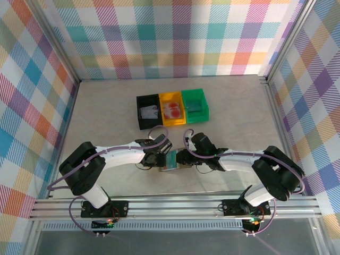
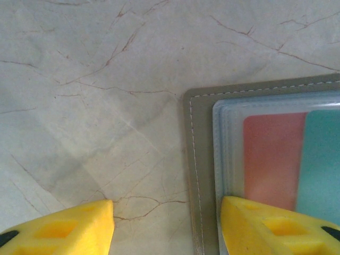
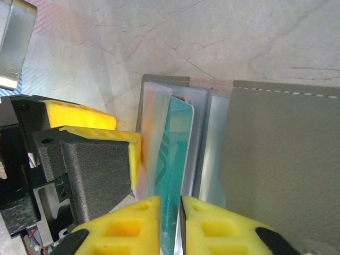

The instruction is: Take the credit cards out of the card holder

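The grey-brown card holder (image 1: 172, 161) lies open on the table between my two grippers. In the left wrist view its grey stitched edge (image 2: 202, 159) frames clear sleeves holding a red credit card (image 2: 273, 159) and a teal credit card (image 2: 321, 159). My left gripper (image 2: 167, 226) is open and straddles the holder's left edge, one finger on the sleeves and the other over the table. My right gripper (image 3: 170, 223) is slightly open around the teal card (image 3: 178, 149), which stands edge-up and still sits partly in its sleeve. The holder's grey cover (image 3: 281, 154) lies to the right.
A black bin (image 1: 148, 110), a yellow bin (image 1: 172, 108) and a green bin (image 1: 195, 105) stand in a row behind the holder, each with something inside. Checked walls close off the table at the left, back and right.
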